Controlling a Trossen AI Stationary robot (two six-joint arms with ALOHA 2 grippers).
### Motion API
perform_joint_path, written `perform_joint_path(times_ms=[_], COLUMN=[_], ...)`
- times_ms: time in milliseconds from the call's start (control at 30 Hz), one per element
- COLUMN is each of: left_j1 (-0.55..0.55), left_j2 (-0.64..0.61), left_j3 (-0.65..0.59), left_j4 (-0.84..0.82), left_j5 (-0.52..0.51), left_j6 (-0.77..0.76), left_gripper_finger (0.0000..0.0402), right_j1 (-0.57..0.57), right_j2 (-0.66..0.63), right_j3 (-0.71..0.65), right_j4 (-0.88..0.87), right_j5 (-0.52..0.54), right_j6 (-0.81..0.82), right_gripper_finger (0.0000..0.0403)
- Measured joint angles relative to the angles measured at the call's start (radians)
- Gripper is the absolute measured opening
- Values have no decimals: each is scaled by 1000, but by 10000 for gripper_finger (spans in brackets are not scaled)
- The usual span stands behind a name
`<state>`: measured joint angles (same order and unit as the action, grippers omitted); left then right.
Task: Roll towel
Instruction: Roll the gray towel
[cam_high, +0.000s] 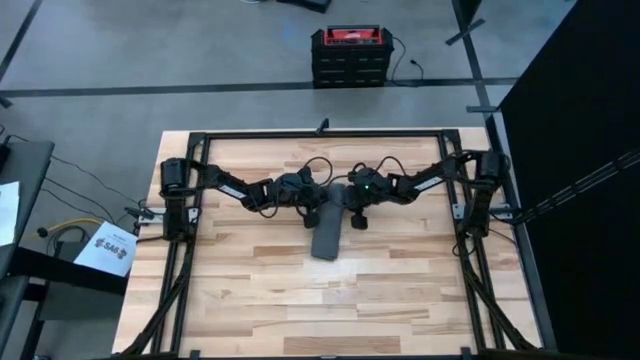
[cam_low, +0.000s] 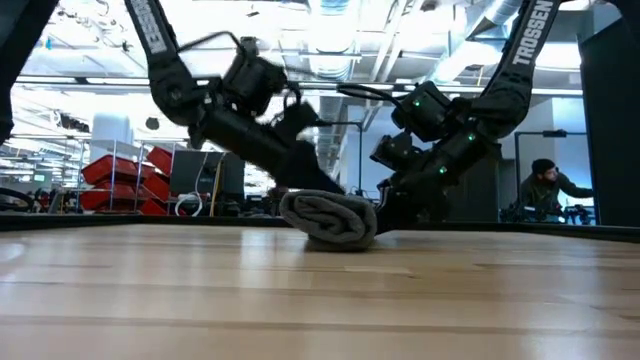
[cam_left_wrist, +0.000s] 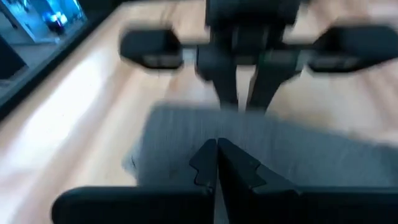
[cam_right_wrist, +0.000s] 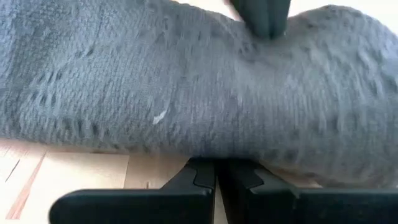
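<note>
The dark grey towel (cam_high: 326, 237) lies rolled up in the middle of the table, and the roll runs from far to near. In the low view the towel (cam_low: 330, 217) shows its spiral end, resting on the wood. My left gripper (cam_high: 312, 207) is shut at the left side of the roll's far end. My right gripper (cam_high: 349, 213) is shut at the right side of that end. The two grippers face each other across the roll. My left gripper has its shut fingers (cam_right_wrist: 264, 18) on the roll's upper left side (cam_right_wrist: 252, 46), near its far end, where the cloth dents a little. It comes slanting down from the table's left. The roll lies on the table. My right gripper sets its shut fingertips (cam_right_wrist: 214, 173) against the foot of the roll's right side (cam_right_wrist: 217, 149), low over the wood. It comes from the table's right, across the roll.
A black frame (cam_high: 320, 134) runs around the table's far and side edges. A red and black case (cam_high: 348, 55) stands on the floor beyond. A person (cam_low: 553, 190) sits in the room behind. Bare wood (cam_high: 330, 310) lies nearer the front edge.
</note>
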<state>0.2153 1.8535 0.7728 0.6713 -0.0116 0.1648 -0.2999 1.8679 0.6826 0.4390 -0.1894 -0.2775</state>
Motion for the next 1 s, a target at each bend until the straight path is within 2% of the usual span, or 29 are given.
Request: perform_joint_path(times_ms=[233, 533, 633, 767, 900, 1000], left_j1=[0, 1, 9, 58, 100, 110], left_j2=[-148, -163, -176, -164, -120, -42], left_j3=[1, -58, -109, -187, -220, -202], left_j4=[-150, -293, -246, -181, -63, -9], left_j5=[0, -38, -98, -119, -70, -36], left_j6=[43, 19, 12, -51, -111, -125], left_gripper_finger=[0, 0, 0, 0, 0, 0], right_j1=[-7, -78, -100, -103, -102, -95], right_j2=[-15, -193, -208, -179, -106, -50], right_j3=[-1, -7, -6, -4, 7, 29], right_j4=[-35, -332, -299, -168, -132, -113], right_j5=[0, 67, 83, 82, 66, 62], right_j6=[0, -40, -58, -69, -71, -71], right_gripper_finger=[0, 0, 0, 0, 0, 0])
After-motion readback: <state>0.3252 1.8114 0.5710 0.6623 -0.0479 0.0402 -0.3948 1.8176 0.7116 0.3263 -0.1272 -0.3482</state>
